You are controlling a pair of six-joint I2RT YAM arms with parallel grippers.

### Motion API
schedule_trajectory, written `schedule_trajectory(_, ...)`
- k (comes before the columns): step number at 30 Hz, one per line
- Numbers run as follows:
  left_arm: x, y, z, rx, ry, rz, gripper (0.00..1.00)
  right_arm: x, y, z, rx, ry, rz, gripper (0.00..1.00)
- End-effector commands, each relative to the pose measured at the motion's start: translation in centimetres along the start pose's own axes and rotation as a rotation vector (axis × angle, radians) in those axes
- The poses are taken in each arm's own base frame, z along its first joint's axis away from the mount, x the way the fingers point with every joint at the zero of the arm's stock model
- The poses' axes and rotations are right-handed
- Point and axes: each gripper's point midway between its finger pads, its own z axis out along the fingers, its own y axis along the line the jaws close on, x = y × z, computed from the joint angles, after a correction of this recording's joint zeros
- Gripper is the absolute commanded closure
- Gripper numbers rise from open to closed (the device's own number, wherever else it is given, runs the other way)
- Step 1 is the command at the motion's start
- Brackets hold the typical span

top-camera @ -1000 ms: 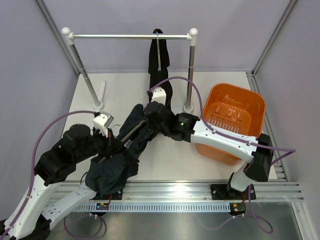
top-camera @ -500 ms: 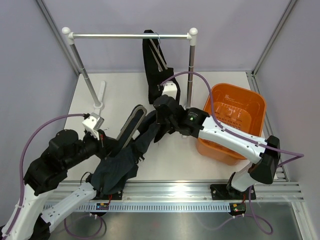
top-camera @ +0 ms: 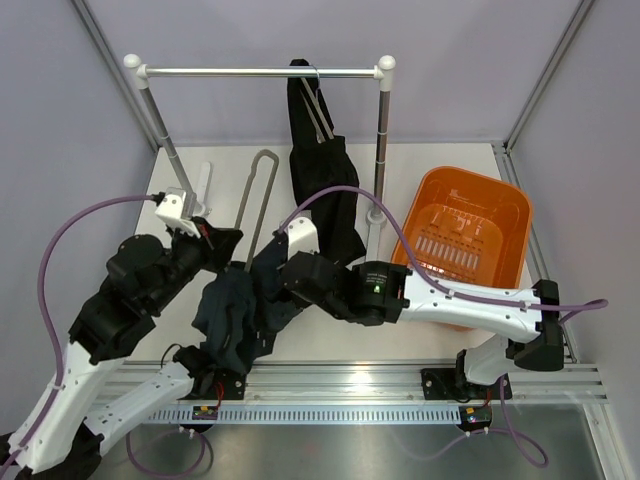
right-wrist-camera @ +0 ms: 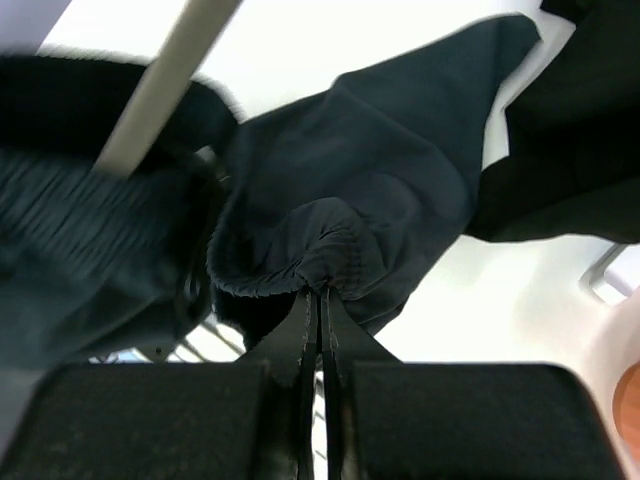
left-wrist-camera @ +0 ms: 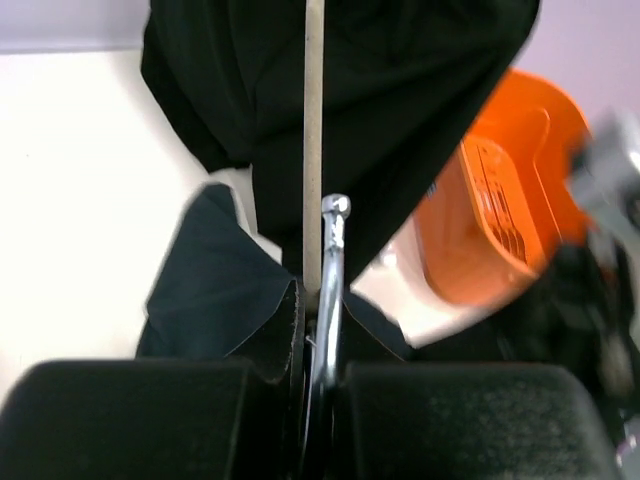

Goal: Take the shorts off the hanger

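A dark navy pair of shorts hangs limp over the near left of the table. My right gripper is shut on its gathered waistband, seen at the right wrist gripper. My left gripper is shut on the metal hook of a grey hanger, which sticks up bare at its far end, its lower end still in the navy shorts. In the left wrist view the left gripper pinches the hook. A second, black pair of shorts hangs on another hanger from the rail.
An orange basket stands at the right. The rack's two posts stand on the white table. A metal rail runs along the table's near edge.
My left gripper swung the hanger up and to the far side, partly out of the navy shorts. My right gripper pulled the navy shorts toward the near side.
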Motion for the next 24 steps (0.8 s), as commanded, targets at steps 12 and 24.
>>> schedule_trajectory(12, -8.7, 2.5, 3.6, -0.220, -0.371, -0.111, 1.00, -4.8, 1.9, -10.4, -0.086, -0.154, -0.062, 1.00)
schedule_trajectory(24, -14.5, -0.2, -0.5, -0.012, -0.733, -0.175, 1.00, -5.7, -1.7, -13.5, 0.018, -0.189, -0.075, 1.00)
